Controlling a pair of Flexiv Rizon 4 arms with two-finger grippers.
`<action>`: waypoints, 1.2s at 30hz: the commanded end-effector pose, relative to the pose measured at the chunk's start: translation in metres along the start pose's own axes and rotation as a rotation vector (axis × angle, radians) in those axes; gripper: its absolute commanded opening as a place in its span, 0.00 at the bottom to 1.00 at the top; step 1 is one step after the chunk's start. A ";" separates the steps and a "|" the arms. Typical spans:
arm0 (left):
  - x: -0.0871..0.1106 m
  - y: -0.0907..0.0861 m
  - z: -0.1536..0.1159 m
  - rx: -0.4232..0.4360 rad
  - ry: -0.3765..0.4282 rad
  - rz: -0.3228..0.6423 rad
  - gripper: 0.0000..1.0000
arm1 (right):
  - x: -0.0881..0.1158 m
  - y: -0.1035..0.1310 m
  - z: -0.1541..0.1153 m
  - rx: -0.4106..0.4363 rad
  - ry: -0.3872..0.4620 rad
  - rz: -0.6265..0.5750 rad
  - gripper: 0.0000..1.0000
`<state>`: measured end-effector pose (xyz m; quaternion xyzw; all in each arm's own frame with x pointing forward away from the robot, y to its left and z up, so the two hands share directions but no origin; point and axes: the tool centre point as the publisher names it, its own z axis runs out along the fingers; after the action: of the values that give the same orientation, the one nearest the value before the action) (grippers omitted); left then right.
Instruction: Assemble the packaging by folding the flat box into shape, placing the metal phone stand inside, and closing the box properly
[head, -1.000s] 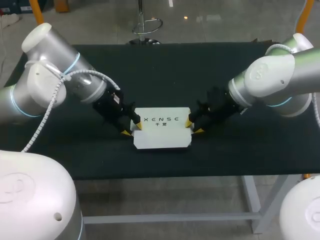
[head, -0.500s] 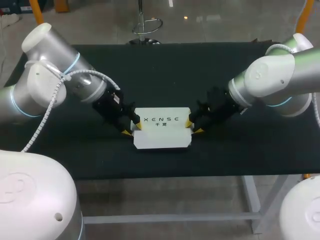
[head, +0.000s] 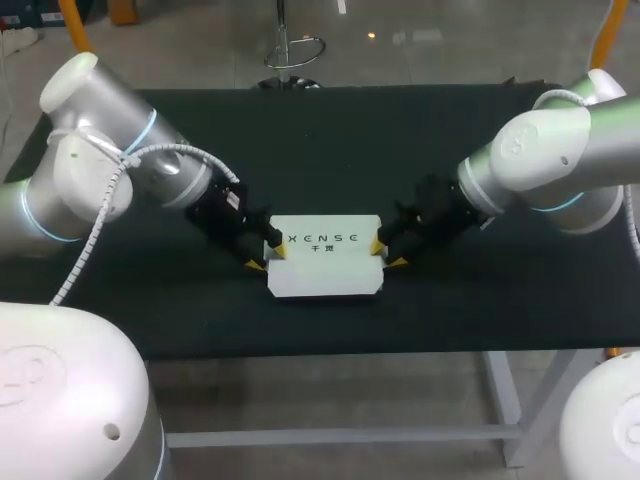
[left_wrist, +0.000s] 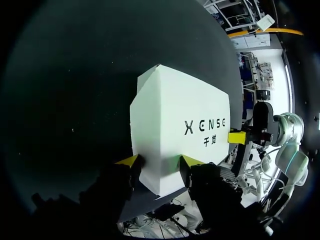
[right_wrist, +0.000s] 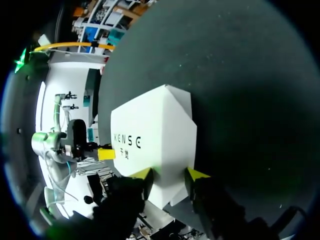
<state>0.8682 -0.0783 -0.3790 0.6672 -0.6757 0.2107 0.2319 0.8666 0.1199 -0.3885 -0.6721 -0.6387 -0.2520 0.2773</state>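
White box (head: 325, 270) sits on the black table (head: 330, 150), around the middle and toward my near edge, lying flat with its printed top face up. From what I can see its flaps are down and the box is closed, so I can't tell what, if anything, is inside.

My left gripper (head: 264, 257) is at the box's left end. In the left wrist view the fingers are partly spread, and one yellow tip lies against each side of the near end of the box (left_wrist: 180, 135), pinching it.

My right gripper (head: 387, 254) is at the opposite end. In the right wrist view its two tips straddle the near end of the box (right_wrist: 150, 140) the same way, both against the cardboard.

Each wrist view also shows a yellow tip of the other arm at the far end.
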 end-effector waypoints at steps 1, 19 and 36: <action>-0.002 0.003 0.003 0.014 0.028 0.015 0.53 | -0.004 0.003 -0.001 0.010 0.028 -0.003 0.46; -0.003 -0.002 0.009 -0.003 0.107 0.048 0.47 | -0.008 0.004 0.000 0.017 0.045 0.005 0.45; -0.003 -0.005 0.012 -0.020 0.156 0.069 0.46 | -0.009 0.004 0.005 0.031 0.058 0.010 0.47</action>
<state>0.8696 -0.0802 -0.3840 0.6260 -0.6804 0.2612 0.2774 0.8673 0.1160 -0.3935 -0.6665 -0.6308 -0.2592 0.3012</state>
